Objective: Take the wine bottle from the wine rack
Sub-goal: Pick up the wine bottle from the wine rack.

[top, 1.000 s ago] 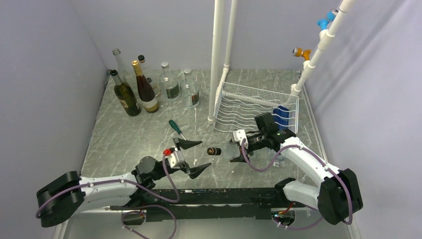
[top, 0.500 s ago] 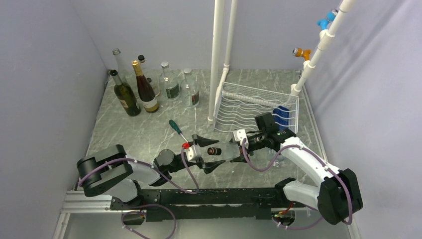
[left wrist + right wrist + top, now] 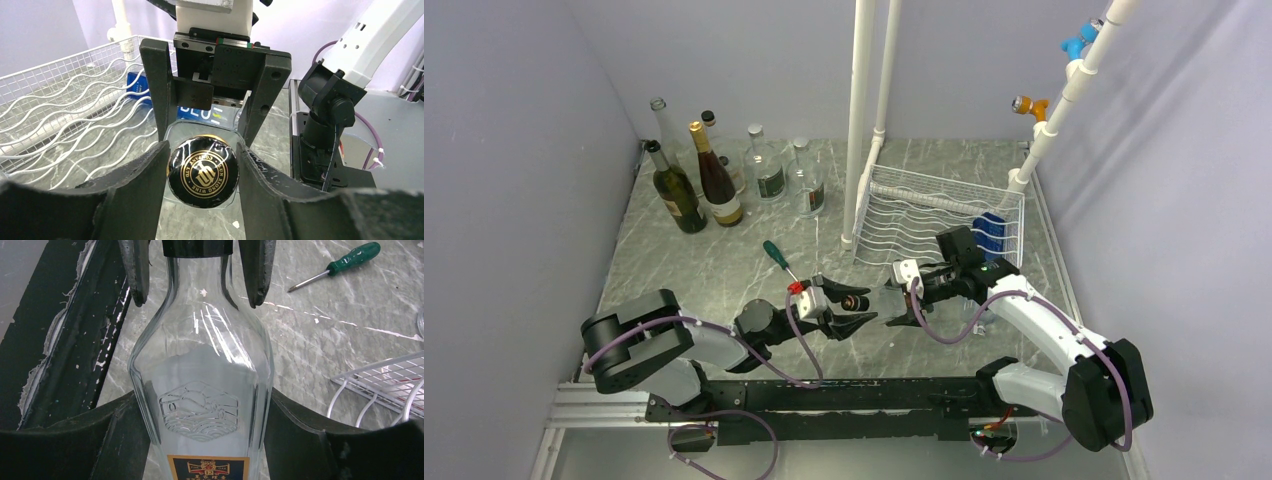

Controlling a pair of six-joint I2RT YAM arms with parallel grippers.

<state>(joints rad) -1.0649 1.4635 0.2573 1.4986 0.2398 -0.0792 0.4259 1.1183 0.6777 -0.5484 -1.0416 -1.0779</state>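
A clear glass wine bottle point(image 3: 876, 302) with a black, gold-printed cap point(image 3: 202, 171) hangs level above the table, in front of the white wire wine rack point(image 3: 929, 210). My right gripper point(image 3: 902, 300) is shut on its body, a finger on each flat side point(image 3: 202, 405). My left gripper point(image 3: 849, 306) comes from the opposite end, and its fingers point(image 3: 150, 170) are closing in on the cap from both sides. The right wrist view shows those fingertips point(image 3: 136, 270) flanking the bottle's neck. The rack's wavy tiers point(image 3: 60, 110) lie behind.
Several upright bottles point(image 3: 714, 180) stand at the back left. A green-handled screwdriver point(image 3: 776, 255) lies on the marble top left of the rack. White pipes point(image 3: 864, 120) rise beside the rack, with a blue object point(image 3: 989, 235) at its right end.
My left arm has swung in toward the bottle's cap end. Its jaws have gone from wide open to closing around the cap. The right arm and bottle have stayed put.
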